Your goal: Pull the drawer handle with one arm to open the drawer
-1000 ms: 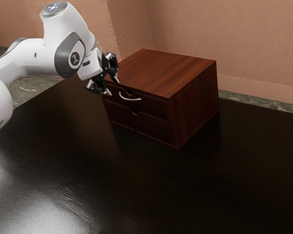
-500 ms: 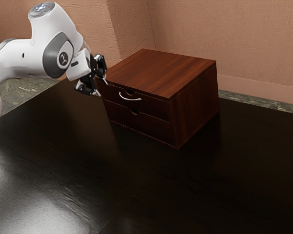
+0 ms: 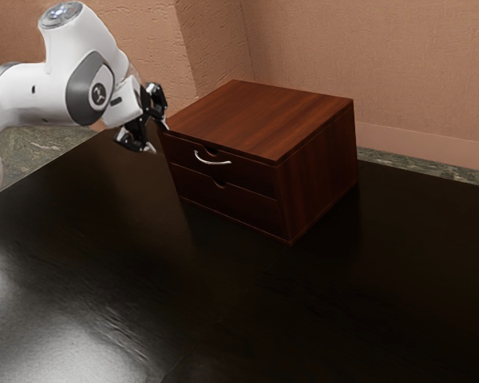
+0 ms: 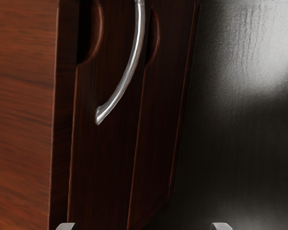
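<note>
A dark wooden cabinet stands on the black table with two drawers in its front. The top drawer carries a curved silver handle and looks flush with the cabinet front. My gripper hovers off the cabinet's front corner, at the exterior view's left of the handle, open and holding nothing. In the wrist view the handle lies ahead of the hand, well clear of my two fingertips, which stand far apart.
The lower drawer sits under the top one. A tan wall rises behind the cabinet. Wide black tabletop stretches in front of the cabinet toward the near edge.
My hand has drawn back from the handle toward the exterior view's left and slightly up. The gripper stayed open, and the drawer has not visibly moved.
</note>
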